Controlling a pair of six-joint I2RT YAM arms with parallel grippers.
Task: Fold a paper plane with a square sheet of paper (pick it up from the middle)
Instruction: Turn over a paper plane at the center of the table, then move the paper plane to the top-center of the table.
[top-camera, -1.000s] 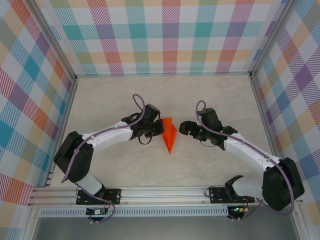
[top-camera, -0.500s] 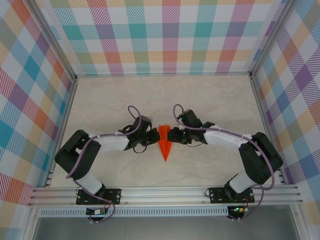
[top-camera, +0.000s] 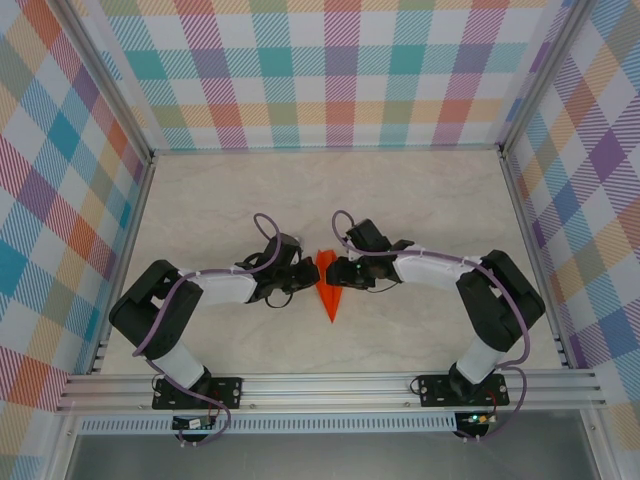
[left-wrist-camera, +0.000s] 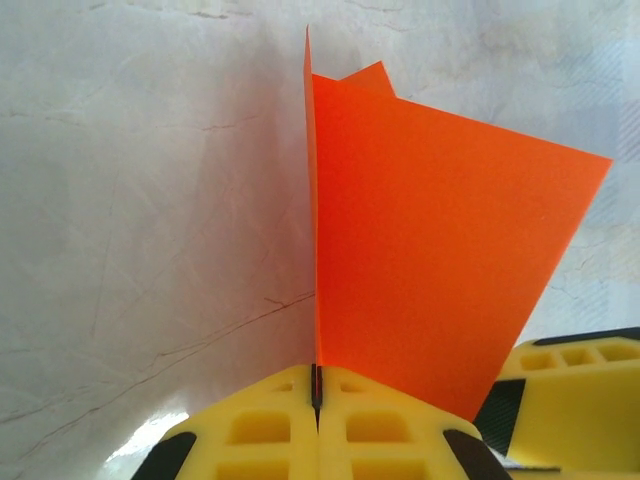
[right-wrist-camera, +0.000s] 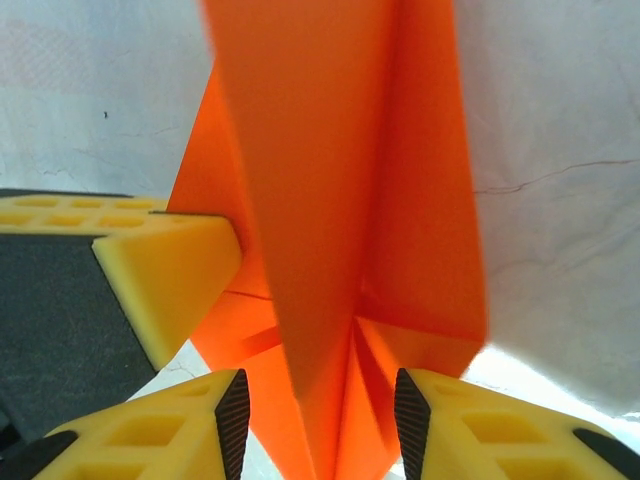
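Note:
The square sheet of paper shows folded into a narrow orange paper plane (top-camera: 328, 291), nose toward the near edge, at the table's middle. My left gripper (top-camera: 312, 268) is shut on one upright layer of it; in the left wrist view the thin edge of the plane (left-wrist-camera: 430, 250) runs into the closed seam of the left gripper (left-wrist-camera: 316, 385). My right gripper (top-camera: 336, 272) meets it from the right. In the right wrist view the right gripper (right-wrist-camera: 316, 420) stands open, its pads apart on either side of the folded layers of the plane (right-wrist-camera: 330, 200). A yellow left finger (right-wrist-camera: 150, 270) shows beside the paper.
The pale marble table (top-camera: 420, 200) is walled by checked panels on three sides. An aluminium rail (top-camera: 320, 390) with both arm bases runs along the near edge. Both arms lie low, elbows out, meeting at the centre.
The right gripper has moved left from a gap beside the plane to straddle it. The left gripper has slid toward the near edge with the plane, which looks narrower now.

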